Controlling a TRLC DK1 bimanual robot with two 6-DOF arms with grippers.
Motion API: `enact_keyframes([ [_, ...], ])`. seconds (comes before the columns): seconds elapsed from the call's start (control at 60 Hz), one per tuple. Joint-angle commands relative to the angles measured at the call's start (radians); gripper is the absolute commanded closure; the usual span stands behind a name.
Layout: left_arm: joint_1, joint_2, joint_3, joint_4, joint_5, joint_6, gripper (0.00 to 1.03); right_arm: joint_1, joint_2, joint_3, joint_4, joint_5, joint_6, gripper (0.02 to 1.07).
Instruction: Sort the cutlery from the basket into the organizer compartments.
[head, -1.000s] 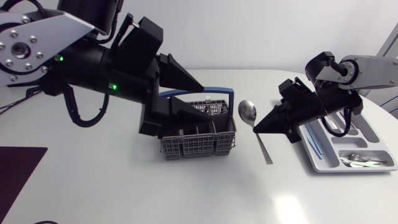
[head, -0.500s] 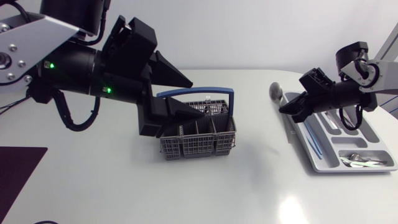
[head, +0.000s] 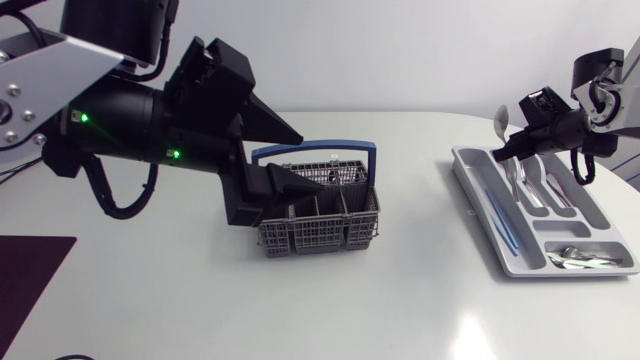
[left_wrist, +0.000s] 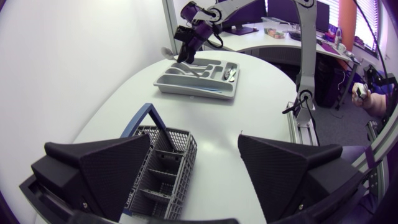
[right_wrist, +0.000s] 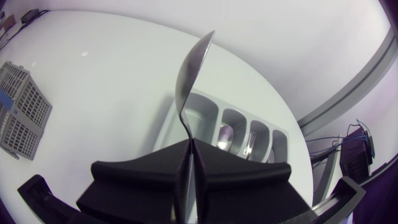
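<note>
You are looking down on one white table with two arms working over it. The left gripper, the biggest shape, is hovering at the left above the single grey wire basket with the blue handle, and its fingers are standing wide apart, gripping nothing. At the far right, one grey organizer is lying flat. The right gripper is hanging over the organizer's far end with its fingers pressed together on the handle of one spoon, bowl pointing up. Several silver pieces are already lying in the organizer's compartments, too small to count. The job is looking partly done: this spoon is waiting to be placed. Whether anything is remaining in the basket, you cannot tell.
</note>
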Motion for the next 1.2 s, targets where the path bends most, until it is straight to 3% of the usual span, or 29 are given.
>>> enact_keyframes([
  [0.0,-0.005,-0.020,-0.026,0.018,-0.022,-0.012,0.06,-0.022,0.054,0.041,0.018,0.036,0.040,1.01],
  [0.517,-0.009,-0.052,-0.043,0.017,-0.056,-0.020,0.05,-0.073,0.230,0.179,-0.014,0.171,0.089,1.01],
  [1.183,-0.032,-0.072,-0.040,0.006,-0.065,-0.027,0.05,-0.091,0.434,0.311,-0.137,0.169,0.121,1.01],
])
